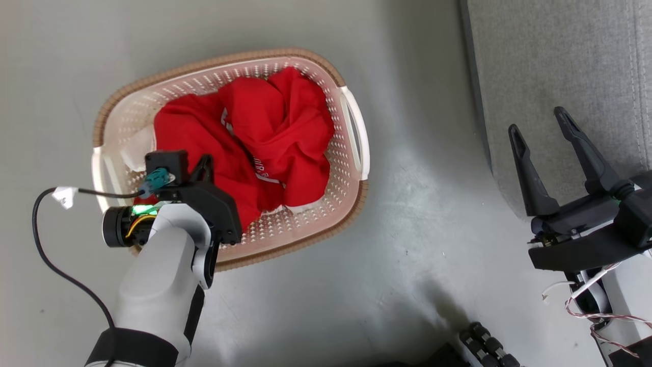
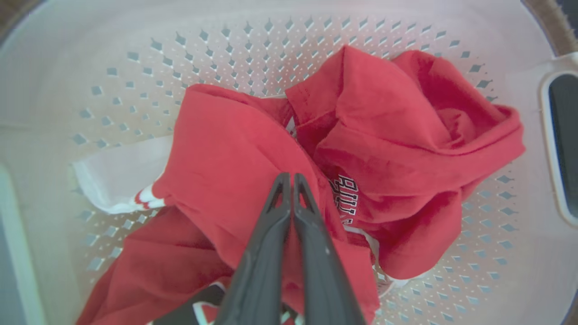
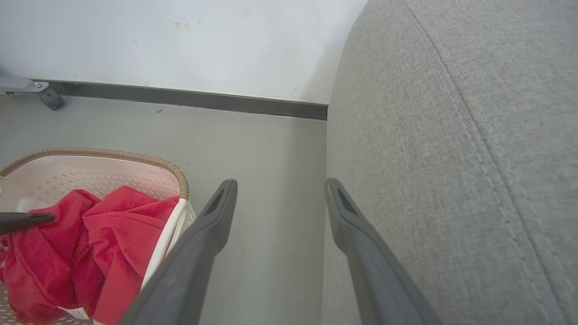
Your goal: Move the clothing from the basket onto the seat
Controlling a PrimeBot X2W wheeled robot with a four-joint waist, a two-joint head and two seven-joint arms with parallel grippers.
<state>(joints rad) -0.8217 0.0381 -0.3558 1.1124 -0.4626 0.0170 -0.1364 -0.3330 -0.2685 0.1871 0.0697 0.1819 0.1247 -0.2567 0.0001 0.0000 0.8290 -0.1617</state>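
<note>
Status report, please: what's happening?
Left end effector shut on bright red fabric clothing in cream perforated plastic basket. Right end effector open by light-grey upholstered seat. Grey floor lies between.

We note the left gripper (image 2: 289, 180) with its two dark fingers pressed together, tips down on a raised fold of the red clothing (image 2: 235, 149); whether cloth is pinched between them we cannot tell. The clothing lies bunched in the perforated basket (image 2: 135, 58). Black-and-white lettering (image 2: 345, 194) shows just right of the fingers; a white cloth edge (image 2: 122, 176) pokes out at left.
</note>
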